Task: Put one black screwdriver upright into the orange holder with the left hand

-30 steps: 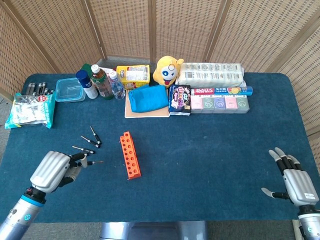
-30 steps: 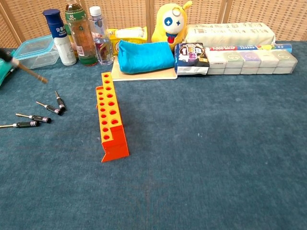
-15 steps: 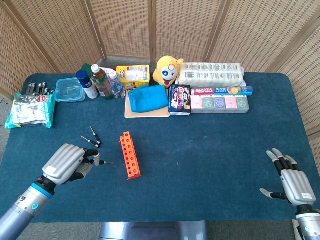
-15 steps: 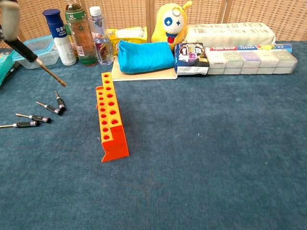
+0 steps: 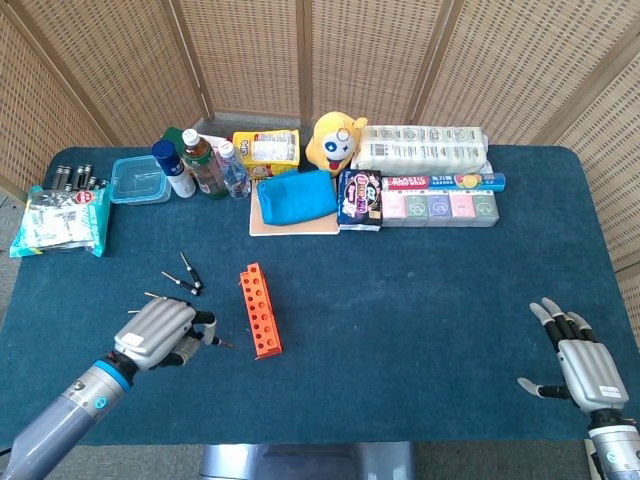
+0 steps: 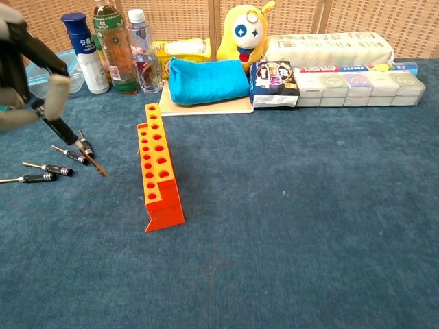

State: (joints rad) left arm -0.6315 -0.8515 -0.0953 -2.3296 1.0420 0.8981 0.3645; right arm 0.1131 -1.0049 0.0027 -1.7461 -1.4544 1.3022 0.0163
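My left hand (image 5: 160, 335) (image 6: 27, 75) grips a black screwdriver (image 6: 68, 136) (image 5: 212, 340), its metal tip slanting down and to the right, left of the orange holder (image 5: 259, 310) (image 6: 157, 175). The tip hangs above the cloth, a short way from the holder's near end. Four more black screwdrivers (image 6: 51, 166) (image 5: 180, 277) lie on the cloth left of the holder. My right hand (image 5: 585, 365) hovers open with spread fingers at the table's front right corner.
Along the back stand bottles (image 5: 205, 165), a clear lidded box (image 5: 138, 178), a blue pouch (image 5: 296, 196), a yellow plush toy (image 5: 335, 142), snack packs (image 5: 360, 198) and boxes (image 5: 440, 195). A packet (image 5: 60, 220) lies at far left. Blue cloth (image 5: 420, 300) covers the table.
My left hand has moved right and nearer the holder with the screwdriver, whose tip has tilted further downward. The right hand has barely shifted.
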